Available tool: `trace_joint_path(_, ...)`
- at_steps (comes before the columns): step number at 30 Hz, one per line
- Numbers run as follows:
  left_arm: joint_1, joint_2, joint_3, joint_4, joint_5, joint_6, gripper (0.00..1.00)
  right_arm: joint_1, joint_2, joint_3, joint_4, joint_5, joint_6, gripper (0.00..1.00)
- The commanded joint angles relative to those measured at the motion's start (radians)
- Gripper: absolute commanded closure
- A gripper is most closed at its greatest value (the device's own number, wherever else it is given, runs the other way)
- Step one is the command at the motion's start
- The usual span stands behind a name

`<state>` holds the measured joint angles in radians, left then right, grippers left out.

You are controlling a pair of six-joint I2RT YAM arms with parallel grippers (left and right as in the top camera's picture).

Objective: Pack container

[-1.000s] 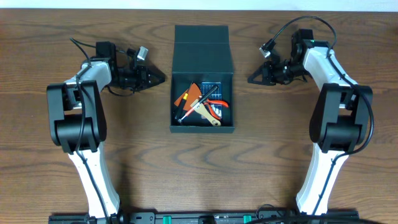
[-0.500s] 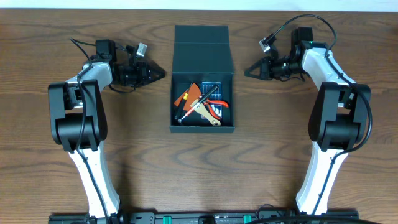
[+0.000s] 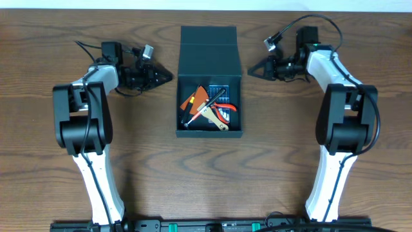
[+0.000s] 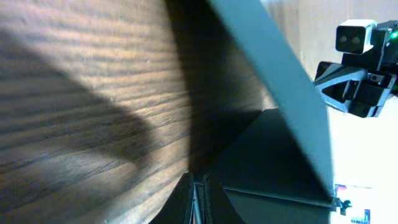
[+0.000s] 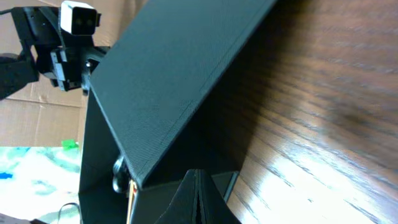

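Observation:
The dark teal container (image 3: 210,132) sits at the table's centre, its hinged lid (image 3: 209,53) standing open at the back. Inside lie an orange-handled tool (image 3: 190,102), red-handled pliers (image 3: 226,111) and a small blue case of bits (image 3: 217,91). My left gripper (image 3: 170,76) is shut and empty, pointing at the container's left wall from a short gap away. My right gripper (image 3: 250,69) is shut and empty too, close to the right side near the lid hinge. In the left wrist view the shut left gripper (image 4: 196,178) faces the container (image 4: 273,158); in the right wrist view the shut right gripper (image 5: 196,173) sits beside the raised lid (image 5: 174,74).
Bare wooden table (image 3: 206,180) stretches in front of the container and out to both sides. Both arm bases stand at the near edge. The far table edge (image 3: 206,9) runs just behind the lid.
The right gripper has moved left and toward the back, closer to the container's lid. The left gripper has shifted slightly toward the back. Both stayed shut.

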<state>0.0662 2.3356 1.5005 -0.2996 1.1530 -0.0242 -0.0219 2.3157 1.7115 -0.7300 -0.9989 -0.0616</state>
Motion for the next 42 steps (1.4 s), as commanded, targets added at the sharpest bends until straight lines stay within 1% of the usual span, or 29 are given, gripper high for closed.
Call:
trace_joint_path(1, -0.02, 0.051, 0.012, 0.003, 0.018, -0.005, 0.94, 0.011, 0.037, 0.0, 0.004, -0.038, 0.024, 0.99)
trace_joint_path(6, -0.029, 0.065, 0.013, 0.02, 0.018, -0.005, 0.94, 0.011, 0.043, 0.0, 0.006, -0.037, 0.028, 0.99)
trace_joint_path(12, -0.03, 0.065, 0.016, 0.079, 0.018, -0.061, 0.94, 0.011, 0.047, 0.0, 0.013, -0.026, 0.028, 0.99)
trace_joint_path(25, -0.041, 0.066, 0.016, 0.085, 0.018, -0.061, 0.94, 0.035, 0.147, 0.0, 0.039, -0.068, 0.042, 0.99)
trace_joint_path(42, -0.072, 0.066, 0.021, 0.108, 0.019, -0.068, 0.94, 0.041, 0.15, 0.001, 0.12, -0.09, 0.049, 0.99)
